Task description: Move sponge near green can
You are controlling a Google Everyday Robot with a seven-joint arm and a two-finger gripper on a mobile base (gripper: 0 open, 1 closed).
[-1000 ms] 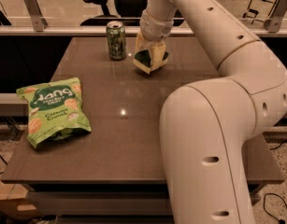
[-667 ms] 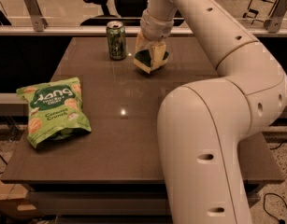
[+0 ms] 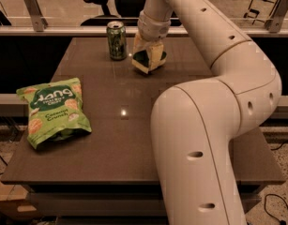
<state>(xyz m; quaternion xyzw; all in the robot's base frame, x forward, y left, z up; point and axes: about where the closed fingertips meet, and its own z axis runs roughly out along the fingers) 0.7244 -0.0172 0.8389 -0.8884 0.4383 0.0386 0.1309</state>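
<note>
The green can (image 3: pixel 117 40) stands upright at the far middle of the dark table (image 3: pixel 115 139). The sponge (image 3: pixel 144 63), dark green on top with pale yellow foam below, is just to the right of the can, a short gap apart, low at the table top. My gripper (image 3: pixel 148 56) comes down from above and is shut on the sponge, with a pale finger on each side of it. Part of the sponge is hidden by the fingers.
A large green "Dang" snack bag (image 3: pixel 54 110) lies flat at the table's left front. My own arm (image 3: pixel 214 125) fills the right foreground and hides that part of the table. A rail and an office chair (image 3: pixel 99 3) stand behind the far edge.
The gripper and sponge move slightly left, closer to the can. The whole arm shifts slightly left.
</note>
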